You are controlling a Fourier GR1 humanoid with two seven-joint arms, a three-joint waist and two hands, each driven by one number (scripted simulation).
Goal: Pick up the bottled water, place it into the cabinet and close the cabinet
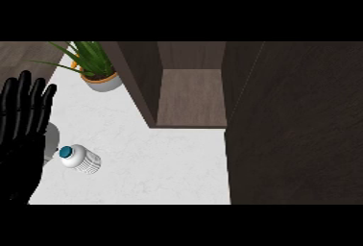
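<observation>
A: The left black robot hand point(25, 129) stands at the view's left edge, fingers straight and apart, holding nothing.

B: And the small white plastic water bottle with a teal cap point(79, 159)?

A: Upright on the white marble desk point(163, 163), just beside that palm, probably within easy reach.

B: The dark wooden cabinet point(191, 96)?

A: Open beyond, its shelf bare, door point(294, 125) swung out at right. A potted green plant point(96, 65) sits left of it.

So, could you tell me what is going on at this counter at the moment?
Nothing is being held yet. The bottled water stands on the white counter, untouched. The robot's left hand rests open at the left edge, fingers up; the right hand is out of view. The cabinet is open, its door swung out at the right, its shelf bare. A potted plant sits behind.
</observation>
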